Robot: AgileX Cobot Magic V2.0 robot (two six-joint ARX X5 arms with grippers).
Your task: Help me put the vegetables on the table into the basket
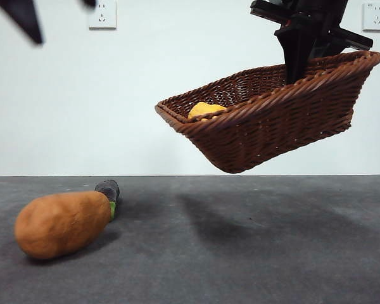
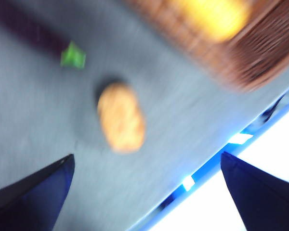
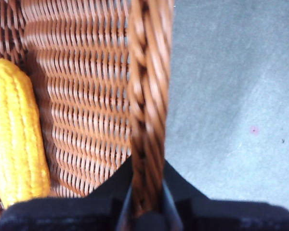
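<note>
The left gripper (image 2: 144, 192) hangs high above the table (image 1: 253, 253) with its jaws spread wide and empty; below and ahead of its fingers lie the potato (image 1: 62, 223) and, just behind it, the eggplant (image 1: 109, 191). Both still need collecting. To the right, the right gripper (image 3: 145, 202) is clamped on the braided rim of the basket (image 1: 272, 126), one finger inside the wall and one outside, holding it tilted in the air with the corn cob (image 3: 17, 134) resting inside. As I judge it, the basket should be kept low-side steady so the corn does not slide out, and brought close beside the potato.
</note>
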